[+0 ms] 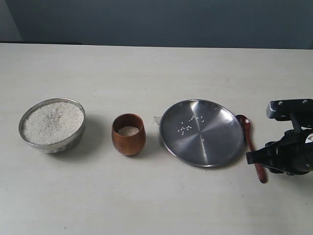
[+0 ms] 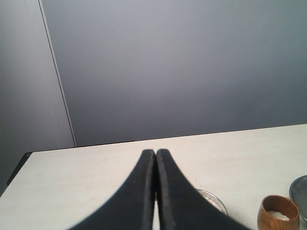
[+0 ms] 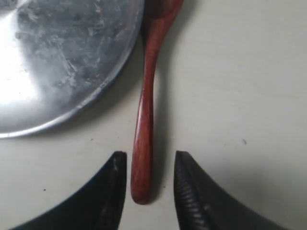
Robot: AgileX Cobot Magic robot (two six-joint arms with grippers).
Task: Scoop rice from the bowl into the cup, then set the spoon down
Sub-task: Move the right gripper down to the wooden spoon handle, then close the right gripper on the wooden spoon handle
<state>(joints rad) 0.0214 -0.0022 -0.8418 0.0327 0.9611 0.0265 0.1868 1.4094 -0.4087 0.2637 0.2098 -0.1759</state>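
The silver bowl [image 1: 77, 128] heaped with white rice [image 1: 53, 122] stands at the left of the table. The wooden cup [image 1: 128, 134] beside it holds a little rice [image 1: 128, 130]; it also shows in the left wrist view as the cup [image 2: 278, 213]. The dark red spoon [image 1: 252, 147] lies flat on the table along the plate's right rim. My right gripper [image 3: 150, 155] is open, its fingers either side of the end of the spoon's handle [image 3: 143, 158], not touching it. My left gripper [image 2: 156, 152] is shut and empty, out of the exterior view.
A flat steel plate [image 1: 215, 139] with several stray rice grains sits between the cup and the spoon; its rim [image 3: 110, 81] lies close to the spoon's handle. The right arm's body [image 1: 288, 147] stands at the table's right edge.
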